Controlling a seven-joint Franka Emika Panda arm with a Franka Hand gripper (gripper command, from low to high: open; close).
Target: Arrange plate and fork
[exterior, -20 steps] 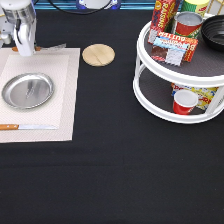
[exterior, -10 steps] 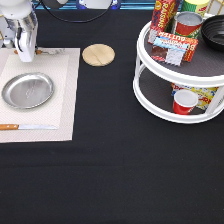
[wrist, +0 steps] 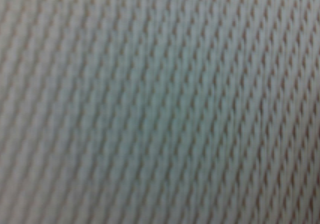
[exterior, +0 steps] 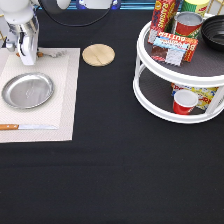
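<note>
Gripper [exterior: 27, 56] has dropped lower onto the mat [exterior: 67, 90] than a second ago; its fingers are closed. Fork [exterior: 52, 53] is held in it, tines pointing away. Plate [exterior: 27, 90] sits just below it, already on the mat.

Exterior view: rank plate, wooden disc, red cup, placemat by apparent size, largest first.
1. placemat
2. plate
3. wooden disc
4. red cup
The disc and the cup look close in size. The disc spreads wider, so that order is tentative.
</note>
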